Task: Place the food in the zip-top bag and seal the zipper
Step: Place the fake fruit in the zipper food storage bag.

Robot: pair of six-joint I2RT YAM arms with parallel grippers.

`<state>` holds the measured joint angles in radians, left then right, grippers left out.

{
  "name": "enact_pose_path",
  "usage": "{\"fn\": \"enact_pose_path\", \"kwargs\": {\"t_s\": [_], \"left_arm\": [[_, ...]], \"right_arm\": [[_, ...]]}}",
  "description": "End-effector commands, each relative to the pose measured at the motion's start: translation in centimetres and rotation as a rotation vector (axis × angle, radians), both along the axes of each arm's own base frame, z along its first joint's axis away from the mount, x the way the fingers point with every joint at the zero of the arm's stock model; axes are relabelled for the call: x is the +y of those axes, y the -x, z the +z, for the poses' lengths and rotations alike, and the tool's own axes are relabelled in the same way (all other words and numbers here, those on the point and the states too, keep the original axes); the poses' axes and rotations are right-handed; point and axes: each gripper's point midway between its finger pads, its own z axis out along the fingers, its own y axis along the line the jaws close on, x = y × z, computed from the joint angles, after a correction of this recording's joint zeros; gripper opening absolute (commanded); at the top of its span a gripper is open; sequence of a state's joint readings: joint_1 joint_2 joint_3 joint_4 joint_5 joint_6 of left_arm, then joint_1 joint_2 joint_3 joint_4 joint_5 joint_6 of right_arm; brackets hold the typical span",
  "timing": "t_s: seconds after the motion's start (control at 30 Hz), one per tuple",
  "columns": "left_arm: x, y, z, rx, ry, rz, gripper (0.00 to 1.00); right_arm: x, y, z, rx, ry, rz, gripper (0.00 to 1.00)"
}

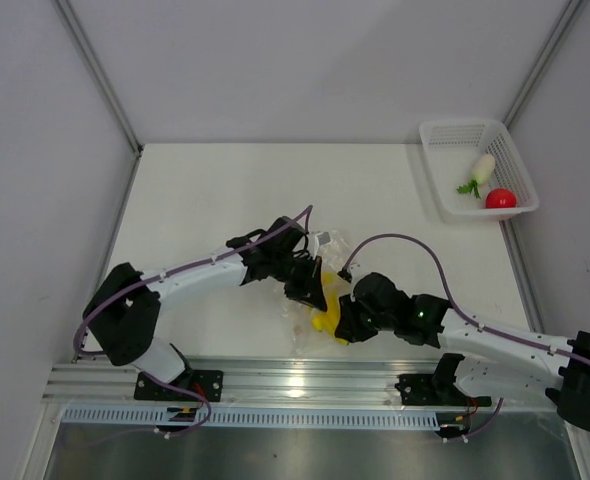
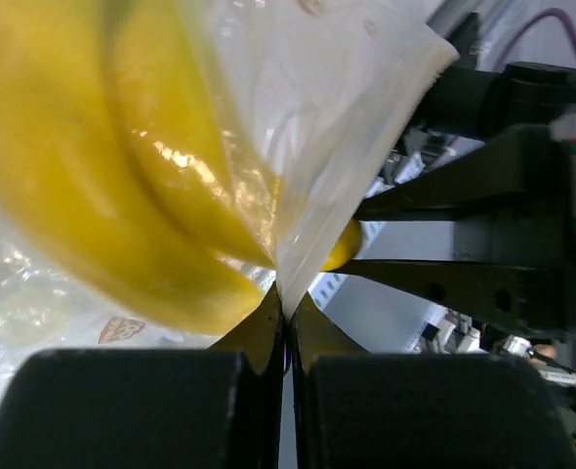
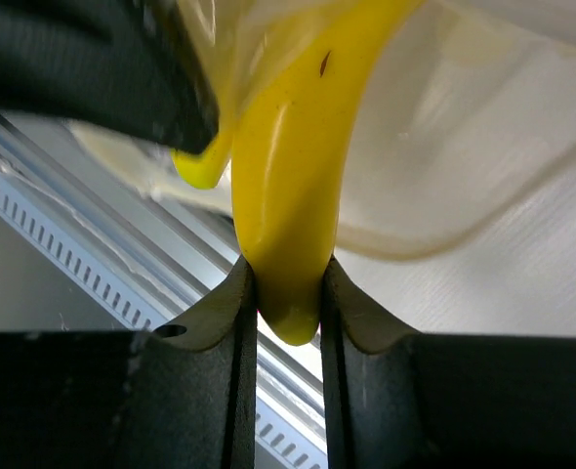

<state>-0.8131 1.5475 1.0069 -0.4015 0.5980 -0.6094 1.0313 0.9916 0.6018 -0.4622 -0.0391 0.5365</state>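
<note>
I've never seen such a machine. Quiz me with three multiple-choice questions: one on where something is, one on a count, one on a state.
1. Where is the red fruit? A in the white basket B on the tabletop C in a pincer
2. How many foods lie in that basket? A one B two C three
3. The right pincer is: A open and empty B shut on the banana C shut on the red fruit
Answers: 1 A, it lies beside the radish there. 2 B, radish and red fruit. 3 B, its fingers squeeze the banana's tip.

a lab test cell: white table (image 1: pixel 205 190) boxed by plain grey panels (image 1: pixel 325 70), aluminium mounting rail (image 1: pixel 305 378) along its edge.
</note>
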Motion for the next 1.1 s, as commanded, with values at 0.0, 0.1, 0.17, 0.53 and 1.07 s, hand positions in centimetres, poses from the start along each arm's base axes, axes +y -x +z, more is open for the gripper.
{"fn": "enact_pose_path", "kwargs": {"t_s": [0.0,0.1,0.17,0.53,1.07], "left_arm": [[-1.5,1.2,4.8,-0.006,0.152,-0.034,0.01],[-2.2,1.7,6.5,0.023,0.206,-0.022,0.01],[-2.6,2.1,7.7,0.048,0.259,-0.013,0.01],[-2.9,0.4,10.5,0.094,0.363,0.143,0.01],[-2.0,-1.9,16.5,-0.015,0.462,0.183,0.01]], "right_arm": [[2.7,-3.1,3.6,-0.130,-0.095,-0.054,0.00],[3.0,-4.1,4.5,-0.147,-0.121,-0.113,0.03],[3.4,-4.5,5.3,-0.155,-0.155,-0.145,0.12],[1.7,-3.4,8.0,-0.135,-0.176,-0.175,0.73],[-5.8,-10.2,24.3,-0.386,-0.189,-0.482,0.68]]}}
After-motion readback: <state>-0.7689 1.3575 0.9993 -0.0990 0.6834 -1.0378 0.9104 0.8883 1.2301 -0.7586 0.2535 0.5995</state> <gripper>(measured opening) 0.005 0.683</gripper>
